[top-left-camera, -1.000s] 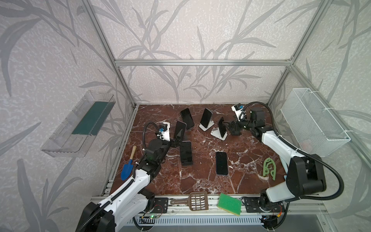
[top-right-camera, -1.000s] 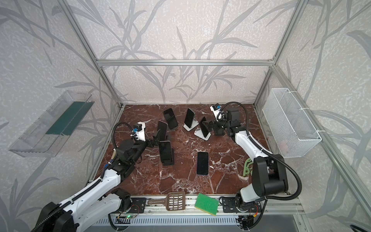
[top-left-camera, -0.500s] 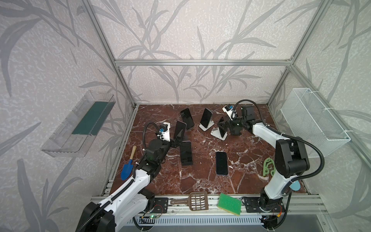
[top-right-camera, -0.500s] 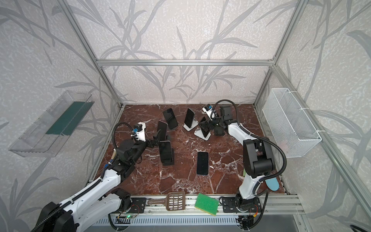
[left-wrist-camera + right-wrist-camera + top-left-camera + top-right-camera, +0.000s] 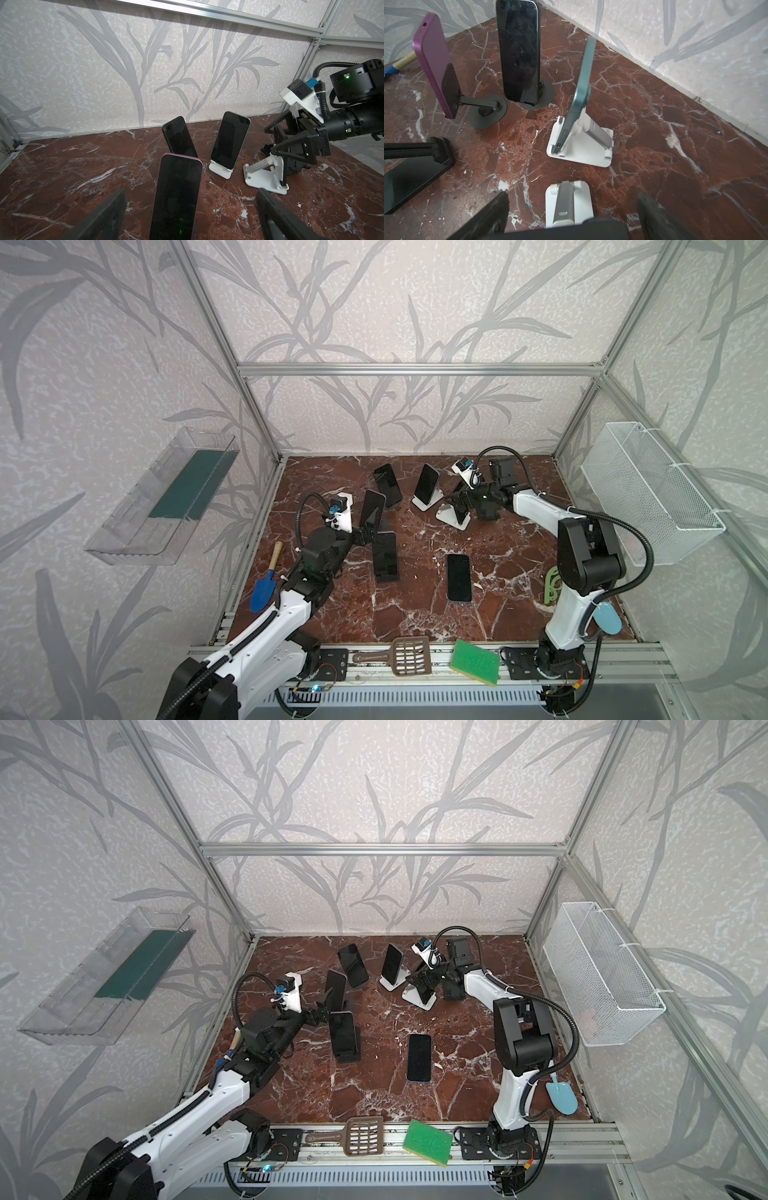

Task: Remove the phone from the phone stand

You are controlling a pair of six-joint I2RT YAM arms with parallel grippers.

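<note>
Black right gripper point(image 5: 458, 506) straddles the phone point(image 5: 560, 231) on its white stand point(image 5: 566, 203), grip unclear; left gripper point(image 5: 191, 193) gapes wide.

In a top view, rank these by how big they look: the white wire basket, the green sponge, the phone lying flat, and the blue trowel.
1. white wire basket
2. green sponge
3. Unsure: phone lying flat and blue trowel; the trowel looks longer, the phone wider.
</note>
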